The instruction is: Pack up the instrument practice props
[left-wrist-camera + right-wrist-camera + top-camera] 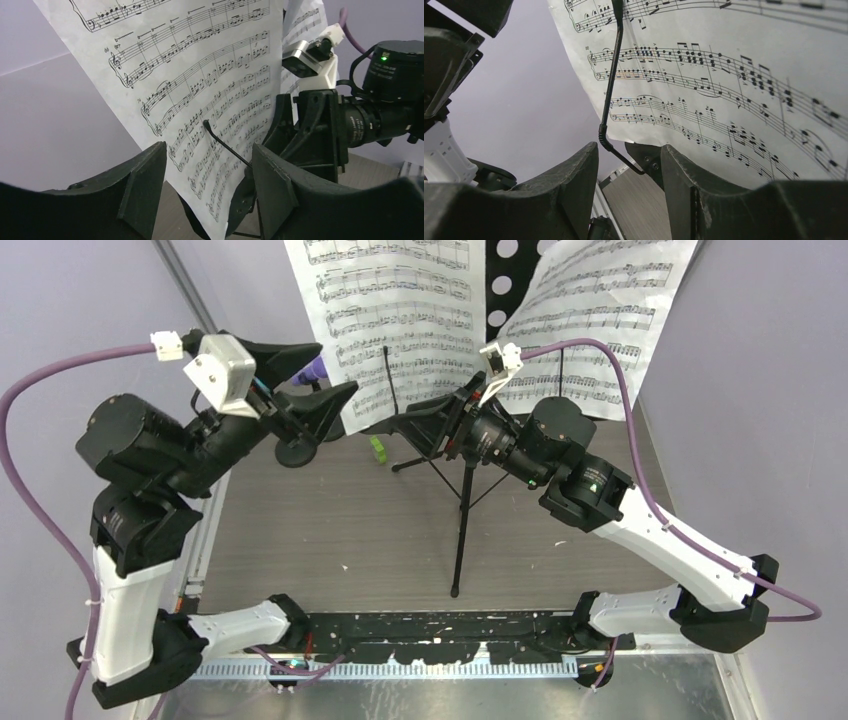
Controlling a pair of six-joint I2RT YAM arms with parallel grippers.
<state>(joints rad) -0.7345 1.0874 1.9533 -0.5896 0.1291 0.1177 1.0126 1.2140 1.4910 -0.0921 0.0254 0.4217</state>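
Left gripper: jaws spread, lower edge of sheet-music page in the gap. Right gripper: jaws spread, wire page-holder bending down between the tips.

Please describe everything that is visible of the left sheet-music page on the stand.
The left sheet-music page is white paper printed with black staves and notes. It stands propped against the black perforated music rack, beside a second page. A thin black wire holder lies across its lower part. Its top is cut off by the picture edge. In the left wrist view its lower corner shows between the open fingers of the left gripper; whether they touch the paper cannot be told.
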